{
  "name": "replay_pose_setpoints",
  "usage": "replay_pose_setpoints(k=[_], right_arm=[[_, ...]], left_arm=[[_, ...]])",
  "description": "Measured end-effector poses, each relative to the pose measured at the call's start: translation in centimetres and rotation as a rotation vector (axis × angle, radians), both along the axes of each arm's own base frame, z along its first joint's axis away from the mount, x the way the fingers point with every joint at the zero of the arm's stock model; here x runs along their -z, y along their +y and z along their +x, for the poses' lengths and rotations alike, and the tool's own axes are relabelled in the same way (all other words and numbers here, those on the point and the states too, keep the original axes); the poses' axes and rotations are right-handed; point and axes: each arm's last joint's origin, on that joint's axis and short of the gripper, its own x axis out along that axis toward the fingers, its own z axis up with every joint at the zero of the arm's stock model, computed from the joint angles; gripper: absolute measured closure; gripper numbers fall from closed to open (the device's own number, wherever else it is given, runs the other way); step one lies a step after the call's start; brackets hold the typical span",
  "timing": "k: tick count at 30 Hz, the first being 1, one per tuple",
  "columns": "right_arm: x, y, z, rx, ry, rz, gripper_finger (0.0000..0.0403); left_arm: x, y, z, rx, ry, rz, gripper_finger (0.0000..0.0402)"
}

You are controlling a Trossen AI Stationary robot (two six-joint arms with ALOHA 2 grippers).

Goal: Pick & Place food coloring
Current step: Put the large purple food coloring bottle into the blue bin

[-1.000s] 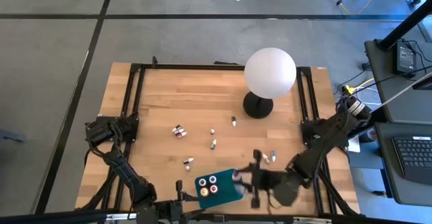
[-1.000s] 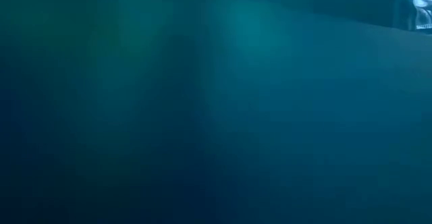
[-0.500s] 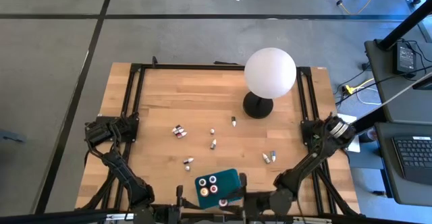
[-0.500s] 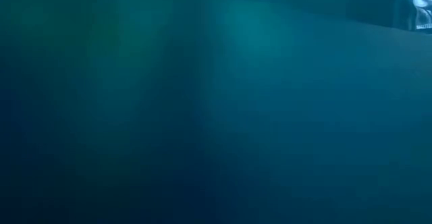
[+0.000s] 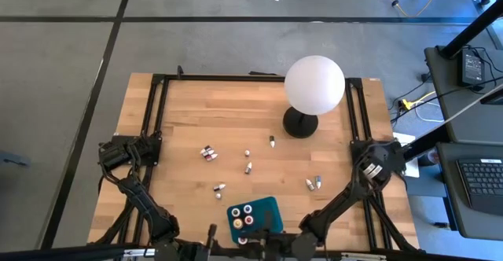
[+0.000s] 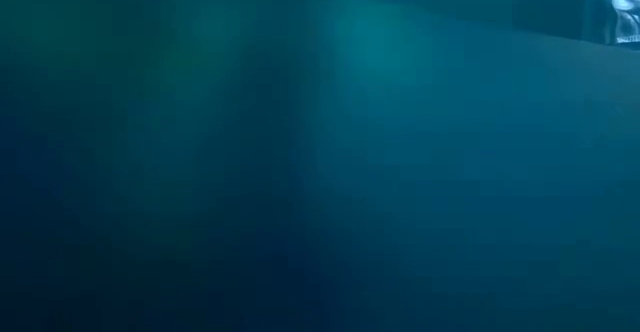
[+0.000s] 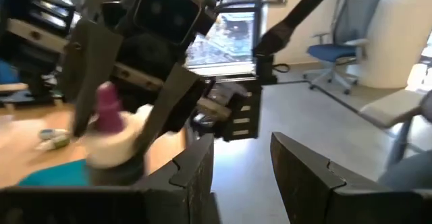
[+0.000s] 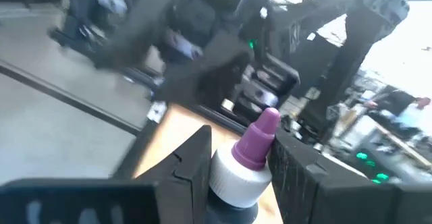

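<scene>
Withdrawal of the right gripper [image 8: 241, 158] toward the near table edge is what has changed. A second ago it was over the right end of the teal tray [image 5: 271, 207]. A purple-tipped, white-capped bottle [image 8: 260, 133] is clamped between its fingers, seemingly over the tray's end. Release into the tray is judged the remaining step. The left gripper [image 7: 243, 151] is held close by, fingers parted with nothing between them. Loose bottles [image 5: 208, 153] lie well beyond both pairs of fingers.
</scene>
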Motion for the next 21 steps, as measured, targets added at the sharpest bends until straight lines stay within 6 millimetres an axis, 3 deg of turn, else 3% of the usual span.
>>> replay_pose_setpoints(k=[21], right_arm=[[3.8, 0.1, 1.2, 0.019, 0.049, -0.028, 0.0276]], left_arm=[[0.0, -0.1, 0.0, 0.020, 0.007, -0.024, 0.0258]])
